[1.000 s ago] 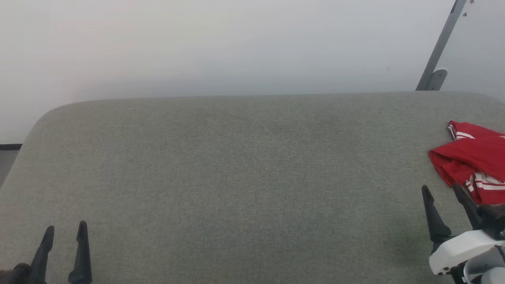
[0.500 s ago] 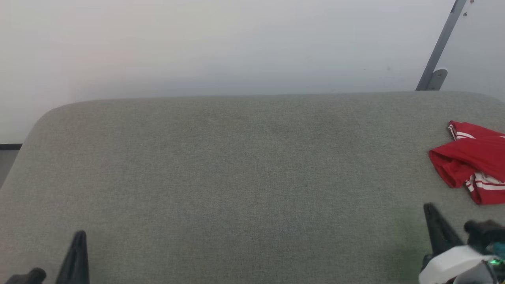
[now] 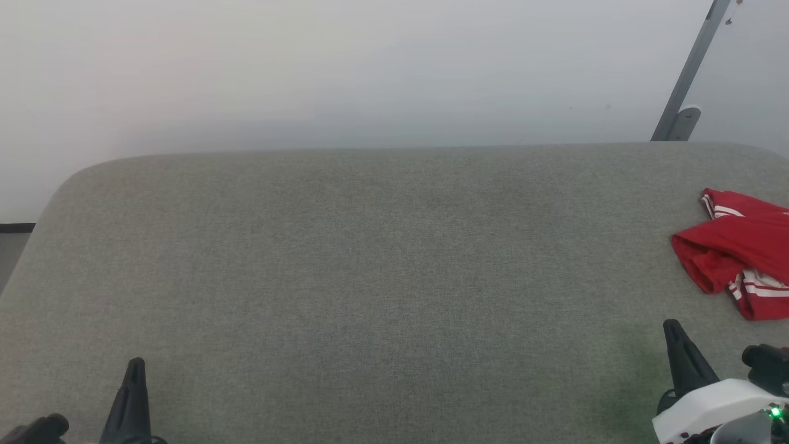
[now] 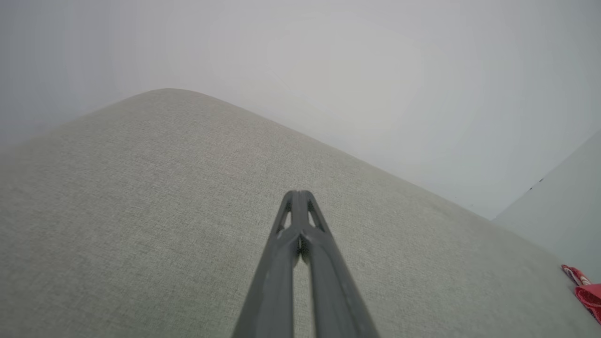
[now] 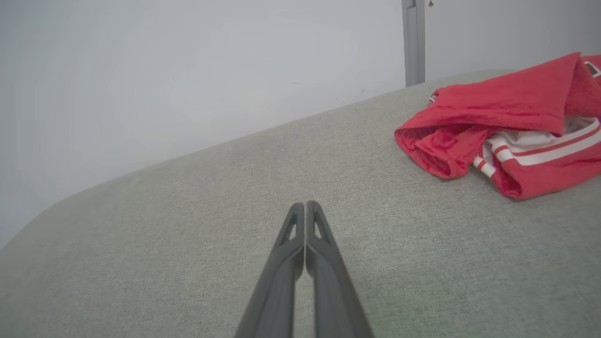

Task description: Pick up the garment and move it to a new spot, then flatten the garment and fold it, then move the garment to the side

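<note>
The garment [image 3: 733, 246], bright red with white panels and red-and-white striped trim, lies bunched at the far right of the grey fabric surface [image 3: 370, 277], partly cut off by the frame edge. The right wrist view shows the garment [image 5: 497, 108] ahead and to the right, well clear of my right gripper [image 5: 305, 203], whose fingers are pressed together with nothing between them. My right gripper [image 3: 672, 324] sits low at the front right, below the garment. At the front left, my left gripper [image 3: 134, 364] is shut and empty [image 4: 298, 192]. A sliver of the garment [image 4: 587, 293] peeks in at the left wrist view's right edge.
A grey metal post [image 3: 687, 74] leans against the pale wall behind the back right corner. The surface has a rounded back left corner [image 3: 80, 176], with a dark strip of floor edge [image 3: 15, 229] beyond it.
Both grippers went from open to shut and drew back toward the front edge. The right gripper's fingers left the garment's lower edge. The garment stays put.
</note>
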`<state>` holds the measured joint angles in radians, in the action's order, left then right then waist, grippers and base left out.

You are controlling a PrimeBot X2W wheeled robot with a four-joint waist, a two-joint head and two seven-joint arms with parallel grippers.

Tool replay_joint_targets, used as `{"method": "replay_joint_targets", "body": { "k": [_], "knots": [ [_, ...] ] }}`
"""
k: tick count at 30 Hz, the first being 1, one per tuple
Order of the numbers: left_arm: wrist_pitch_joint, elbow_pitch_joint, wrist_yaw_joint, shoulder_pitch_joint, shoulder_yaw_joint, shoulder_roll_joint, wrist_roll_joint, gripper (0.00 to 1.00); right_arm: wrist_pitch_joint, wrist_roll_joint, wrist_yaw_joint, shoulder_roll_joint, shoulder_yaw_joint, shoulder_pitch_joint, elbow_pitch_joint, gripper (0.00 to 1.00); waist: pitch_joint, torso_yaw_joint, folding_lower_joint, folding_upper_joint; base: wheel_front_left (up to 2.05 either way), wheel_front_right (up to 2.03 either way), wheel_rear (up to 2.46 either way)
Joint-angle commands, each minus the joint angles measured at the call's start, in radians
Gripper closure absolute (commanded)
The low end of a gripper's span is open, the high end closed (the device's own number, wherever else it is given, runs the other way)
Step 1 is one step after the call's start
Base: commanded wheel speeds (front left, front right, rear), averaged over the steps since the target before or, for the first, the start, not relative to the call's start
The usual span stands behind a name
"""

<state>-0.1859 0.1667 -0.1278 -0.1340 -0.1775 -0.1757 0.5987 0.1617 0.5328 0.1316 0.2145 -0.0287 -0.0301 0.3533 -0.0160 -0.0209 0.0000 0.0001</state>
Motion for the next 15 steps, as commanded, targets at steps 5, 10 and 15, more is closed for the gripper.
{"method": "replay_joint_targets", "body": {
  "k": [5, 10, 15],
  "knots": [
    [0.023, -0.005, -0.001, 0.042, 0.003, 0.003, 0.091, 1.00, -0.023, 0.096, 0.000, -0.008, -0.010, -0.034, -0.029, 1.00, 0.001, 0.001, 0.0000, -0.0001, 0.00, 0.00, 0.00],
    [0.044, 0.001, -0.001, 0.059, 0.007, 0.011, 0.159, 1.00, -0.042, 0.169, 0.000, -0.019, -0.015, -0.037, -0.035, 1.00, 0.002, 0.002, 0.0000, -0.0001, 0.00, 0.00, 0.00],
    [0.063, 0.006, -0.001, 0.073, 0.012, 0.020, 0.225, 1.00, -0.060, 0.239, 0.000, -0.030, -0.021, -0.041, -0.041, 1.00, 0.003, 0.003, 0.0000, -0.0001, 0.00, 0.00, 0.00]
  ]
}}
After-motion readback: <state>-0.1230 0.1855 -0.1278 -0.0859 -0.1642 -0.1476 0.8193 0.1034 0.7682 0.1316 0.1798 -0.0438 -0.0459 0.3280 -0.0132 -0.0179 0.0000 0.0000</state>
